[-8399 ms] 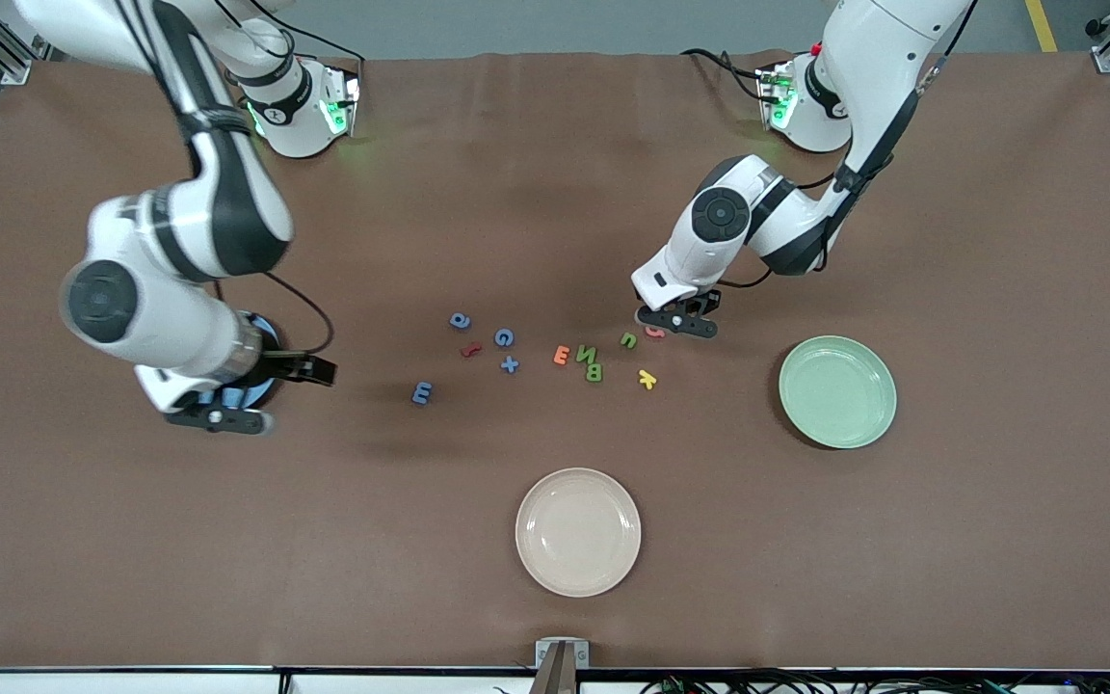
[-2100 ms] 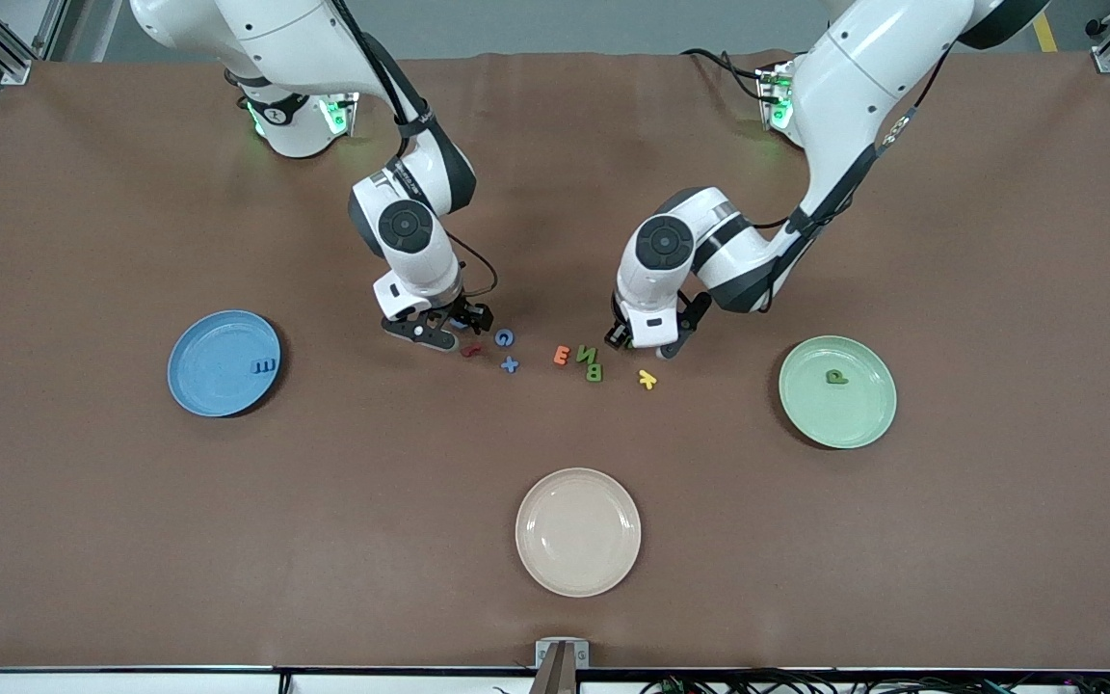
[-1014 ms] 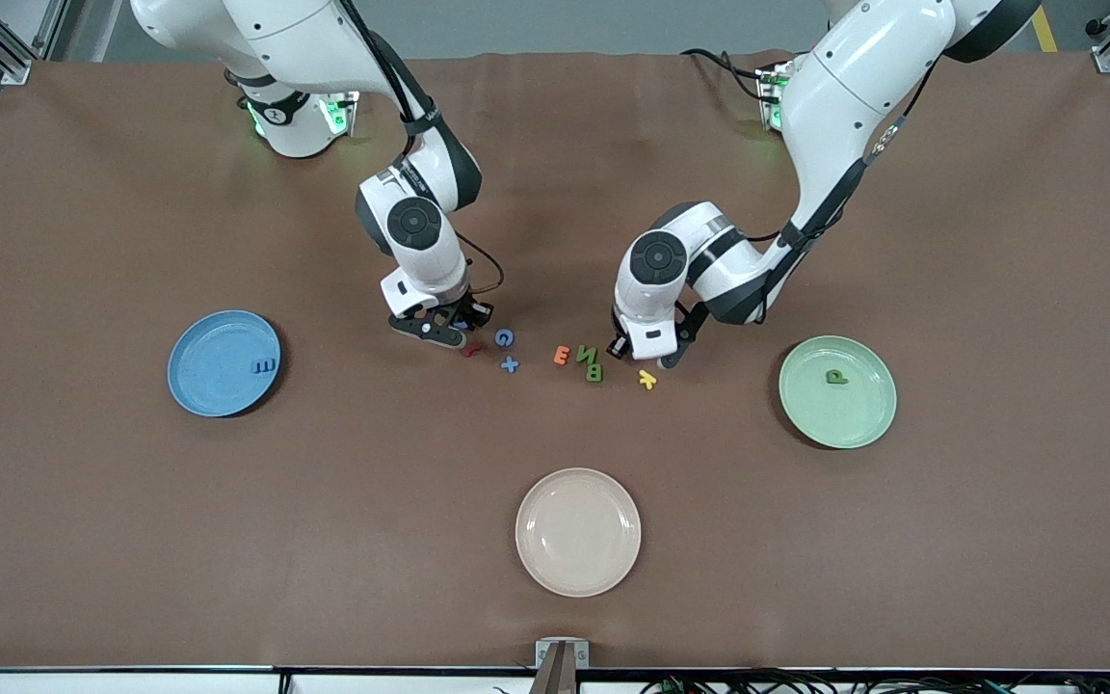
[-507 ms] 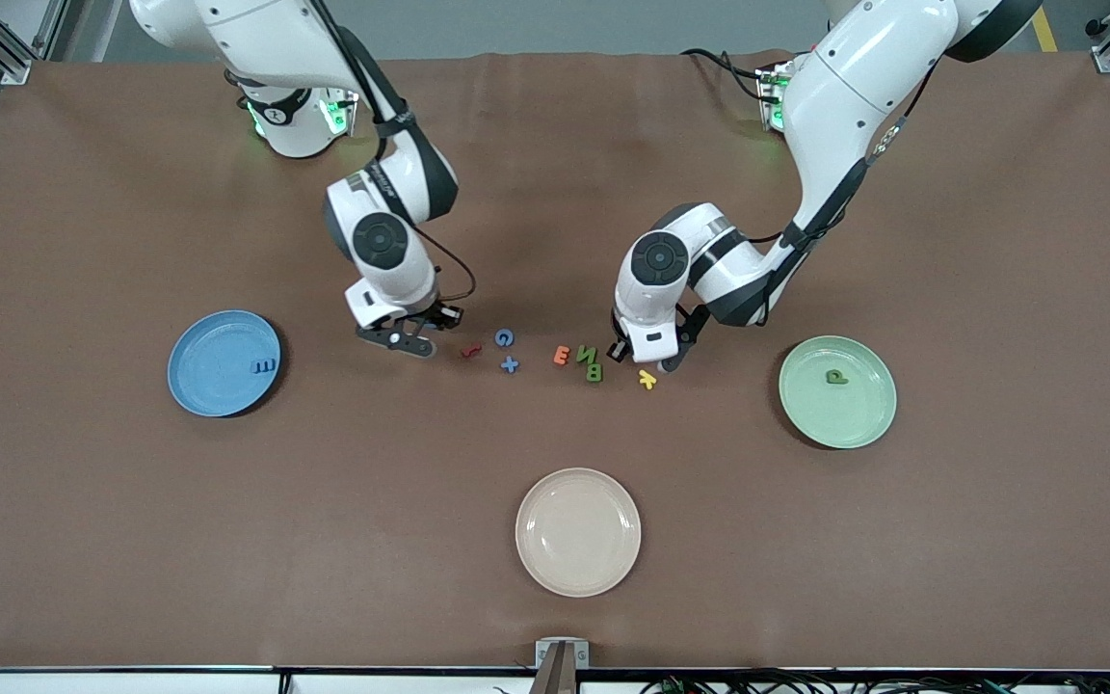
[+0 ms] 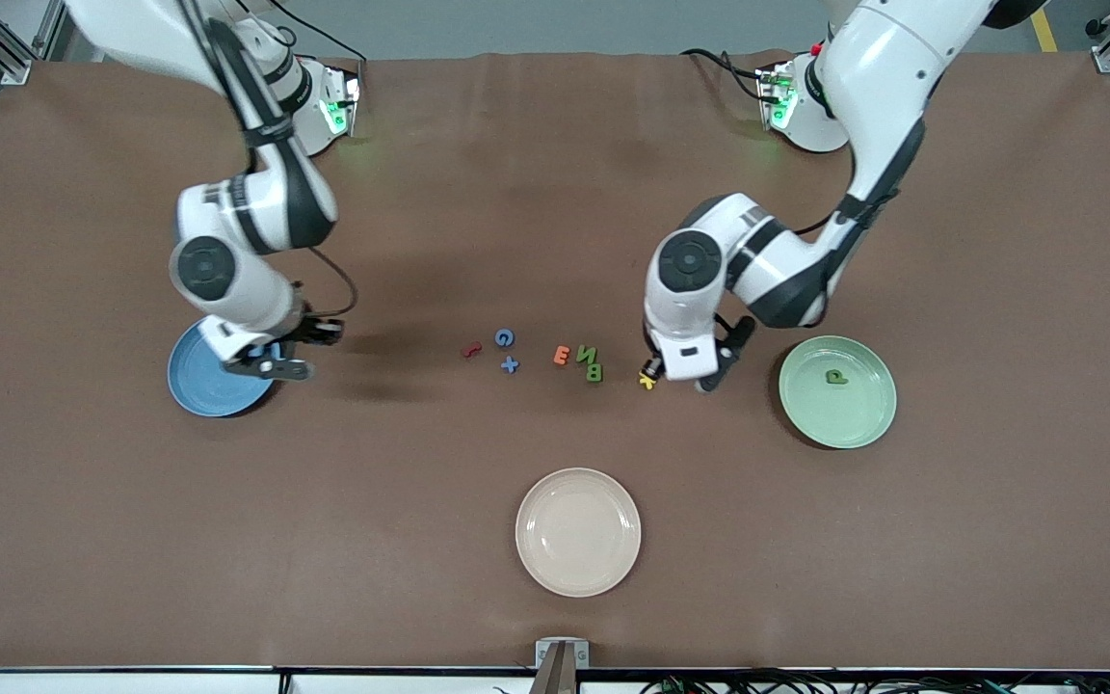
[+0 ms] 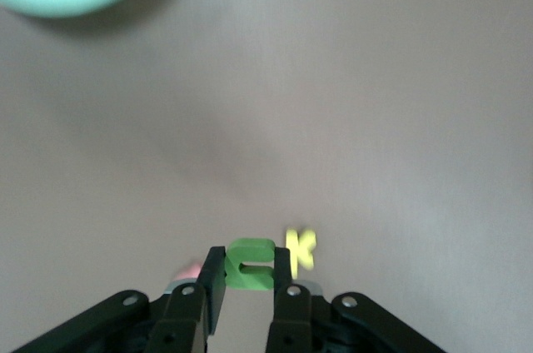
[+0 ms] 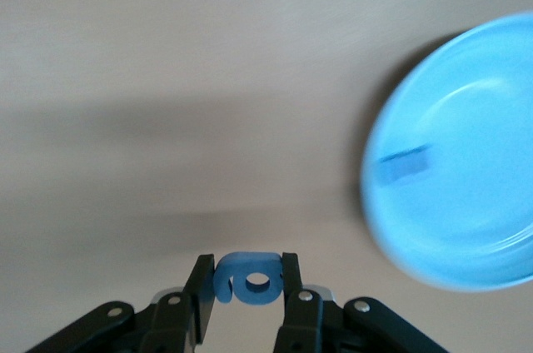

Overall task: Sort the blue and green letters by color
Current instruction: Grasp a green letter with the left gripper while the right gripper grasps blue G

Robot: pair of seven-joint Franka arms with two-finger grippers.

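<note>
My right gripper [image 5: 264,366] is shut on a blue letter [image 7: 248,278] and holds it beside the blue plate [image 5: 191,387]. That plate [image 7: 475,228] holds one blue letter [image 7: 405,163]. My left gripper [image 5: 678,378] is shut on a green letter [image 6: 250,263], well above the table beside the yellow letter [image 5: 647,381], between the letter cluster and the green plate [image 5: 863,414]. The green plate holds one green letter [image 5: 836,377]. Blue letters G [image 5: 504,337] and + [image 5: 510,364] and green letters N [image 5: 586,351] and B [image 5: 594,370] lie mid-table.
An orange E [image 5: 561,355] and a red letter [image 5: 471,350] lie among the cluster. A pink letter [image 6: 190,271] shows beside my left gripper's fingers. An empty beige plate [image 5: 578,531] sits nearer the front camera.
My right gripper took the blue letter from the cluster and carried it toward the blue plate. My left gripper closed on the green letter and shifted toward the green plate.
</note>
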